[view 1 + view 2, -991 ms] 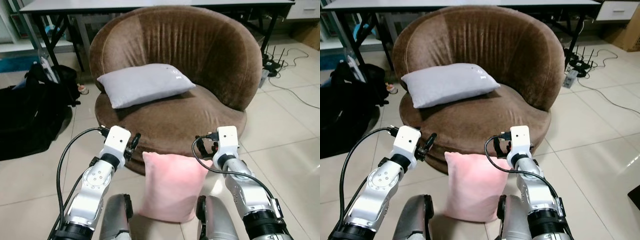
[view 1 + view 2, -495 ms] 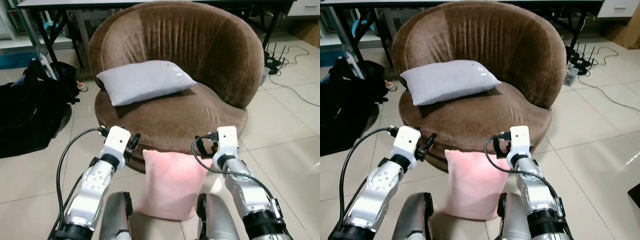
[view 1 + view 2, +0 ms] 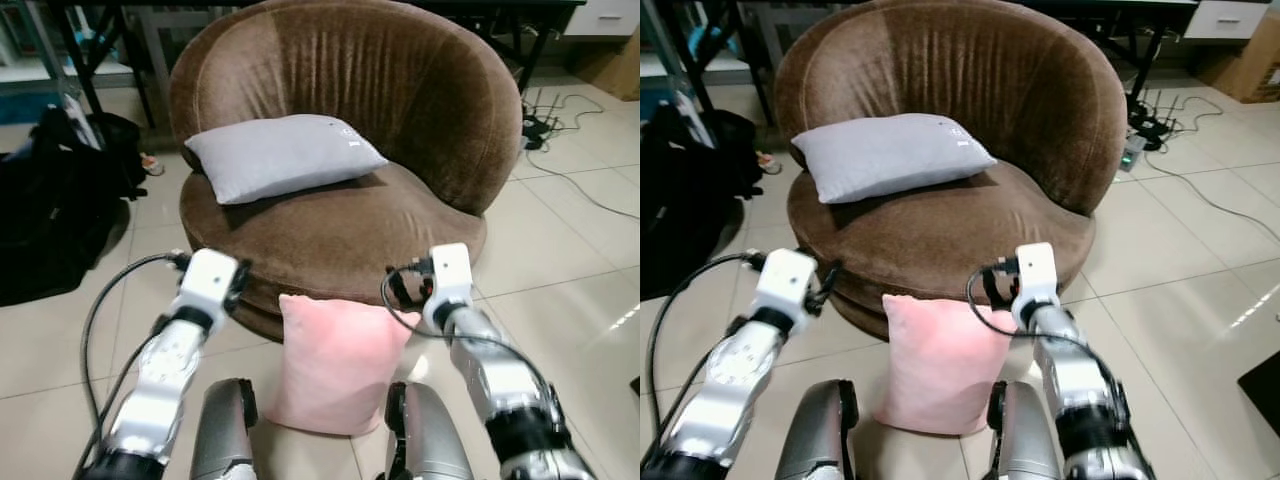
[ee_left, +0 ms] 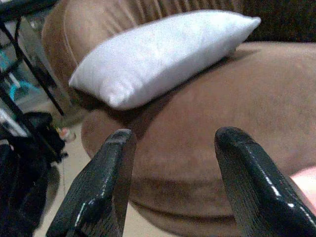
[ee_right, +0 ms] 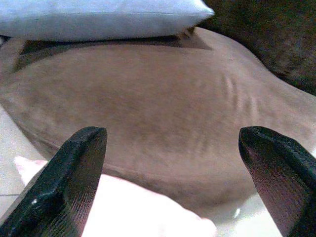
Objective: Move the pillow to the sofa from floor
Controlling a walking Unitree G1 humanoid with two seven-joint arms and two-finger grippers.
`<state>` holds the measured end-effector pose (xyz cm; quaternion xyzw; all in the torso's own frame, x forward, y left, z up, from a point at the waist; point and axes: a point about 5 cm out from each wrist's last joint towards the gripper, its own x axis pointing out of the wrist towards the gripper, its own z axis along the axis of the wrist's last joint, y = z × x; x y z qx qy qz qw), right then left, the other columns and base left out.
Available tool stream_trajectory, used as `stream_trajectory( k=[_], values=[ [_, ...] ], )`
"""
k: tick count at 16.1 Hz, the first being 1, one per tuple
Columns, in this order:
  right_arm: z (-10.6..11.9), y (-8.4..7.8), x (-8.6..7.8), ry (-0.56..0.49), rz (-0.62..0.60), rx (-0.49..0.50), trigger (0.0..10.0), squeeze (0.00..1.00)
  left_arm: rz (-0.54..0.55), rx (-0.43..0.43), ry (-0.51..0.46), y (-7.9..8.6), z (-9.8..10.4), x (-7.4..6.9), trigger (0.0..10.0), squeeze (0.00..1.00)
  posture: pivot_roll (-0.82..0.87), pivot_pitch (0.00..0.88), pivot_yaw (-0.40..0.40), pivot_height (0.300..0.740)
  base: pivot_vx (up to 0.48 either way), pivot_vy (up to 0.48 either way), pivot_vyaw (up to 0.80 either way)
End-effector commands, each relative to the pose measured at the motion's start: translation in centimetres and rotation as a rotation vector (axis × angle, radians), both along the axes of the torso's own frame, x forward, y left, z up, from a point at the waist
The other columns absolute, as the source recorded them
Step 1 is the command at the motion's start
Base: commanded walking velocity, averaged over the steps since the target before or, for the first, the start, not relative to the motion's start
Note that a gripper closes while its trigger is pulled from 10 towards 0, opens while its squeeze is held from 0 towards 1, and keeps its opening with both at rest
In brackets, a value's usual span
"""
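Pillow: the pink pillow point(image 3: 335, 360) stands on its edge on the floor point(image 3: 560, 300), leaning against the front edge of the sofa point(image 3: 330, 230). It sits right between the robot's two arms.

Sofa: a round brown seat with a high back. A grey pillow point(image 3: 280, 157) already lies on it, toward its left side. The front and right part of the seat is bare.

Left gripper: the left gripper point(image 4: 173, 187) is held up near the pillow's top left corner, just beside it and not touching. Its fingers point(image 4: 103, 192) are apart, with nothing between them.

Right gripper: the right gripper point(image 5: 173, 182) is at the pillow's top right corner, very close to it. I cannot tell if it touches. Its fingers point(image 5: 64, 182) are wide apart, with nothing held.

Step now: I think the robot is getting ready to grab. The pillow is not picked up yet, so the job has hardly started.

Next move: the right gripper likely needs to close on the soft pillow near its top. Then lift it over the front edge of the sofa and set it on the bare part of the seat.

Watch out: the pillow is soft and may sag or slip if it is held by one corner.
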<state>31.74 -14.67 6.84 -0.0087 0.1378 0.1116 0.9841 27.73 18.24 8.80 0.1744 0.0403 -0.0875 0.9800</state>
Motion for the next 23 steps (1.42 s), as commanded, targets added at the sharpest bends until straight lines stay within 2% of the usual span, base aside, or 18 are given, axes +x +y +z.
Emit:
stream_trajectory(
  k=[1, 2, 3, 4, 6, 8, 9, 12, 15, 17, 20, 21, 23],
  values=[
    [-0.2, -0.1, 0.4, 0.009, 0.02, 0.015, 10.0, 0.0, -0.029, -0.019, -0.011, 0.0, 0.7, -0.5, 10.0, 0.0, 0.1, 0.0, -0.063, 0.527, 0.0, 0.0, 0.0],
    [-0.8, -0.2, 0.8, 0.035, 0.036, -0.021, 10.0, 0.0, -0.061, -0.043, -0.003, -0.2, 0.8, -1.5, 10.0, 0.0, 0.13, 0.0, -0.067, 0.527, 0.0, 0.0, 0.0],
    [-1.1, -0.2, 0.8, 0.048, 0.043, -0.037, 10.0, 0.0, -0.078, -0.045, 0.003, -0.4, 0.7, -2.2, 10.0, 0.0, 0.14, 0.0, -0.067, 0.527, 0.0, 0.0, 0.0],
    [-1.6, -0.1, 0.9, 0.069, 0.059, -0.074, 10.0, 0.0, -0.104, -0.03, 0.024, -0.6, 0.4, -3.5, 10.0, 0.0, 0.18, 0.0, -0.068, 0.527, 0.0, 0.0, 0.0],
    [-2.9, 0.0, 0.9, 0.137, 0.084, -0.078, 10.0, 1.0, -0.172, 0.032, 0.089, -1.2, -0.3, -6.3, 10.0, 0.0, 0.25, 0.0, -0.055, 0.527, 0.0, 0.0, 0.0],
    [-4.2, 0.6, 0.2, 0.182, 0.139, -0.124, 10.0, 1.0, -0.237, 0.043, 0.125, -1.4, 0.3, -8.8, 10.0, 0.0, 0.28, 0.035, -0.035, 0.527, 0.0, 0.0, 0.0],
    [-4.7, 0.9, 0.0, 0.199, 0.158, -0.146, 10.0, 1.0, -0.249, 0.06, 0.149, -1.1, 0.5, -9.9, 10.0, 0.0, 0.31, 0.08, -0.02, 0.527, 0.0, 0.0, 0.0],
    [-5.3, 1.0, -0.3, 0.223, 0.167, -0.158, 10.0, 1.0, -0.239, 0.095, 0.174, -0.4, 1.1, -11.7, 10.0, 0.0, 0.34, 0.117, -0.009, 0.527, 0.0, 0.0, 0.0],
    [-5.8, 1.7, -0.5, 0.251, 0.163, -0.176, 10.0, 1.0, -0.172, 0.164, 0.182, 1.2, 2.6, -13.2, 10.0, 0.0, 0.41, 0.166, 0.0, 0.527, 0.0, 0.0, 0.0],
    [-5.6, 2.2, -0.2, 0.252, 0.165, -0.186, 10.0, 1.0, -0.074, 0.229, 0.23, 2.4, 2.9, -14.8, 10.0, 0.0, 0.47, 0.178, -0.006, 0.527, 0.0, 0.0, 0.0],
    [-5.0, 3.1, 0.3, 0.236, 0.149, -0.172, 10.0, 1.0, 0.107, 0.215, 0.253, 4.5, 3.9, -17.3, 10.0, 0.0, 0.55, 0.197, -0.015, 0.527, 0.0, 0.0, 0.0],
    [-4.8, 3.3, 0.5, 0.231, 0.136, -0.18, 10.0, 1.0, 0.139, 0.235, 0.26, 5.2, 4.2, -18.0, 10.0, 0.0, 0.56, 0.194, -0.019, 0.527, 0.0, 0.0, 0.0],
    [-4.3, 3.7, 0.9, 0.206, 0.123, -0.19, 10.0, 1.0, 0.15, 0.233, 0.233, 5.1, 5.2, -18.5, 10.0, 0.0, 0.59, 0.19, -0.024, 0.527, 0.0, 0.0, 0.0]
  ],
)
